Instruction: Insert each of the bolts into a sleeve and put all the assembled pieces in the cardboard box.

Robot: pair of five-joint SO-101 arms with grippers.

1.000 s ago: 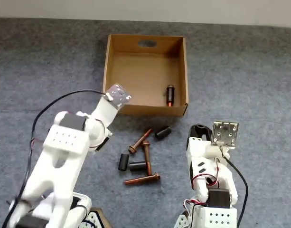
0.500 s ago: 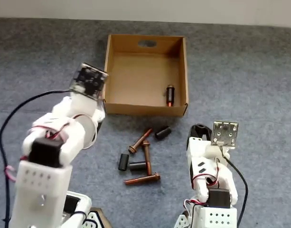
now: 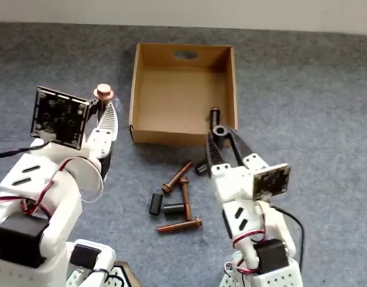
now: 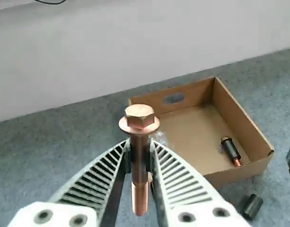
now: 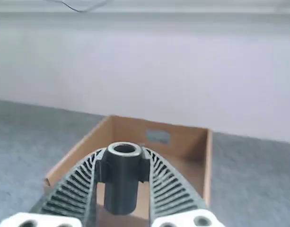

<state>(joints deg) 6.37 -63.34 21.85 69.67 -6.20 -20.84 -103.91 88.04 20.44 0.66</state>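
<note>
Copper catches the eye in the high view: a copper hex-headed bolt (image 3: 103, 92) stands upright in the left hand (image 3: 103, 109), off to one side of the open brown cardboard box (image 3: 134, 89). The right hand (image 3: 224, 142) is clamped on a short black cylindrical sleeve (image 3: 219, 130), just in front of the box's near wall. Three loose copper bolts (image 3: 179, 226) and three loose black sleeves (image 3: 155, 203) lie clustered on the grey felt-like tabletop (image 3: 327, 89) between the arms.

From the left wrist view, the ribbed fingers pinch the bolt's shank just under its head, with the plain end jutting free. One assembled bolt-and-sleeve piece (image 4: 230, 150) lies on the box floor near a side wall.

From the right wrist view, the sleeve is gripped across its sides, its open bore unobstructed and the box behind it.

Both parts look rigid and light. The smooth round shank could swivel between the fingers, so a hold close to the head seems wise, leaving the length free to enter. The sleeve is best held by its flanks, and either part would roll if dropped.
</note>
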